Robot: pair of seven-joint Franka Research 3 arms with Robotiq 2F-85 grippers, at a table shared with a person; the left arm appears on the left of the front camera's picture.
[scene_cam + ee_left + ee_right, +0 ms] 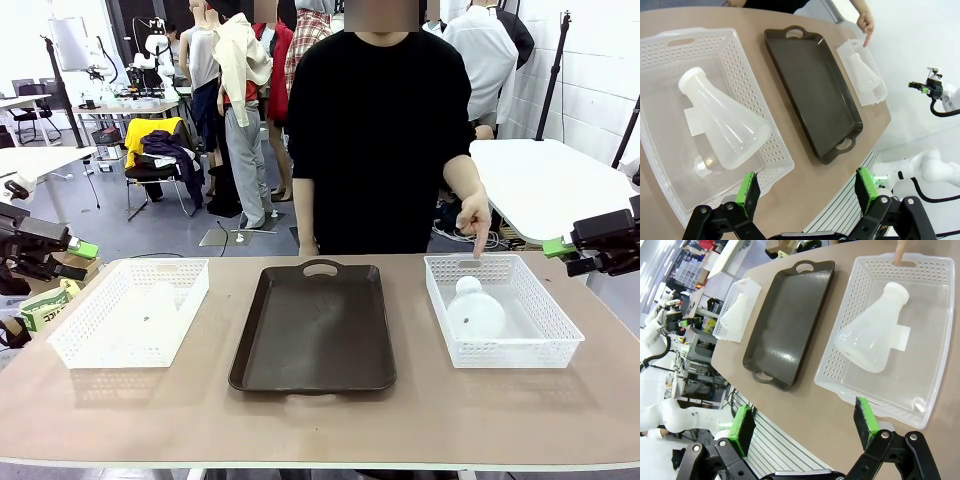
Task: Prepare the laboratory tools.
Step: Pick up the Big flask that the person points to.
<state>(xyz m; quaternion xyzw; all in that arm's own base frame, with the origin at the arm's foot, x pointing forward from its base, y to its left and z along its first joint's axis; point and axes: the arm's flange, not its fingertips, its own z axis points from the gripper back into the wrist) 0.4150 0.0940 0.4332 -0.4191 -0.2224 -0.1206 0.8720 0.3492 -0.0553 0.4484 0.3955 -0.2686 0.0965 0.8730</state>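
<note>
Front view: the left hand [78, 258] and right hand [565, 257] hang off the two ends of the bench [300, 430], each outboard of its own basket and higher than the basket's rim.
Left hand state: fingers spread as wide as they go, green pads well apart, nothing between them.
Left flask: the left flask [722, 125] lies on its side in the left basket [655, 65], ahead of the left hand. Its wide base is nearer the hand and its neck points away.
Left edges: the basket's nearest corner sits just beyond the left hand's fingertips, close to the bench edge. The flask's base lies near the mesh wall on the hand's side.
Right hand state: fully spread, pads apart, gripping nothing.
Right flask: the right flask [870, 335] lies on its side in the right basket [940, 365], ahead of the right hand. Its base is toward the hand and its neck toward the far wall.
Person: a person's finger [900, 252] is at that basket's far rim, beyond the flask's neck from the right hand.
Tray: the tray [315, 330] lies flat between the baskets, inboard of both hands.
Open room: strips of bare bench separate the tray from each basket, and a bare band runs along the near edge.
</note>
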